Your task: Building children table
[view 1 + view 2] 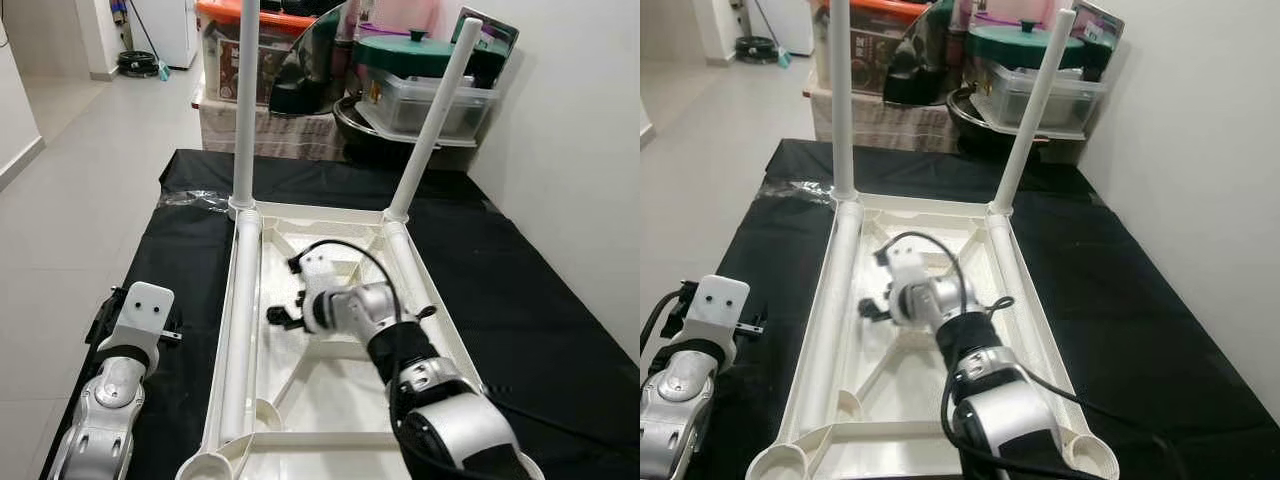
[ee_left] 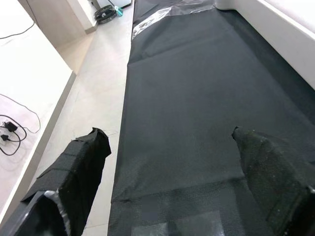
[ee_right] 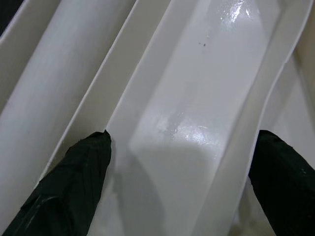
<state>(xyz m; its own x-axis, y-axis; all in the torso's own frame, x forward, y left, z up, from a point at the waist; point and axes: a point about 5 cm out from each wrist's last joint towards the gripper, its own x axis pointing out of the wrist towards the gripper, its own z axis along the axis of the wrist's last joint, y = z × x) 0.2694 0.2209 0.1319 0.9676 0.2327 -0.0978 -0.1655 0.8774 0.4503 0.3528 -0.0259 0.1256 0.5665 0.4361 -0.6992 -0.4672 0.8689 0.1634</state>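
Right claw [image 3: 179, 142] spread wide, arm extended; left claw [image 2: 172, 142] spread, low.

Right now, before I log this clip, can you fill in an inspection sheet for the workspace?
Surface: black cloth over a low platform.
Job's things: white tabletop lying upside down on the cloth; two white legs standing in its far corner sockets; two loose legs lying along its side channels.
Clutter: clear plastic wrap on the cloth's far left.
Grippers: right gripper inside the tabletop, fingers open, holding nothing; left gripper above the cloth left of the tabletop, fingers open, empty.
Cables: black cable looping over the right wrist; black cords by the left wall.
Surroundings: storage bins and pots beyond the cloth; tiled floor; white wall on the right.
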